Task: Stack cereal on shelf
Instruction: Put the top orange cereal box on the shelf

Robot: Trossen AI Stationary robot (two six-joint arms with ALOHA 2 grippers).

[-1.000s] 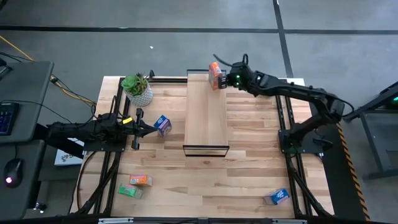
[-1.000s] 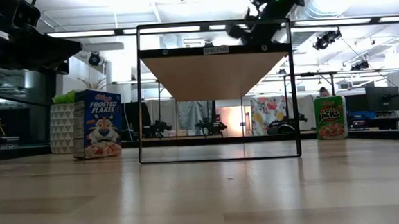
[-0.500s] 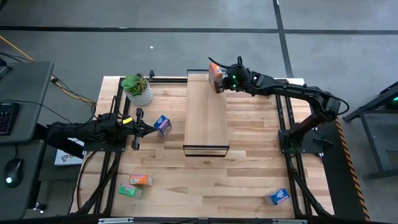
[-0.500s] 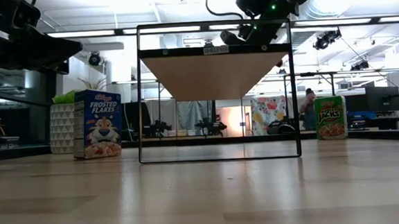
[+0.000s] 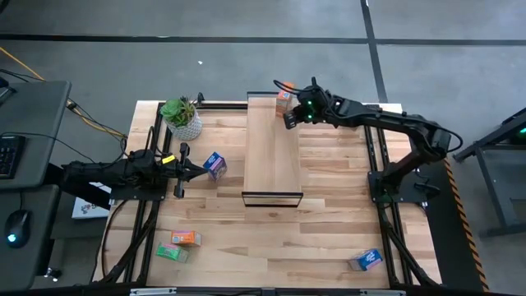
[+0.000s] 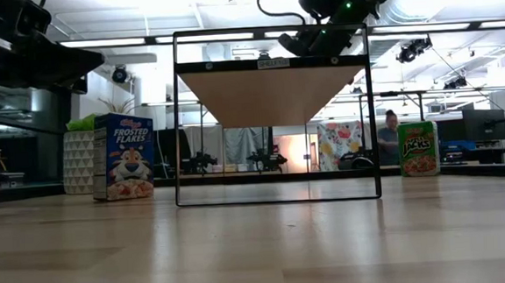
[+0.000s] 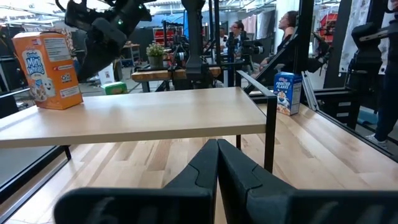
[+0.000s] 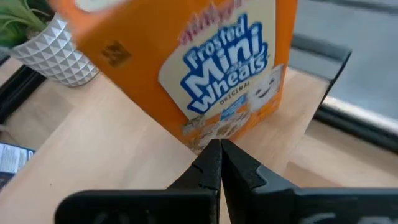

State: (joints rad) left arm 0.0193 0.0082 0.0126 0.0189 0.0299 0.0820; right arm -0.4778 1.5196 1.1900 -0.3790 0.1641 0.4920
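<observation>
Grey concrete floor (image 5: 246, 57) crossed by dark seams around the light-wood worktop (image 5: 329, 230). Dark side desk (image 5: 33, 123) with a keyboard (image 5: 8, 156) and mouse (image 5: 12, 239) — left of it. Beyond, ceiling strip lights (image 6: 115, 42), benches, monitors (image 6: 484, 125) — a person (image 6: 389, 129) seated far back.
</observation>
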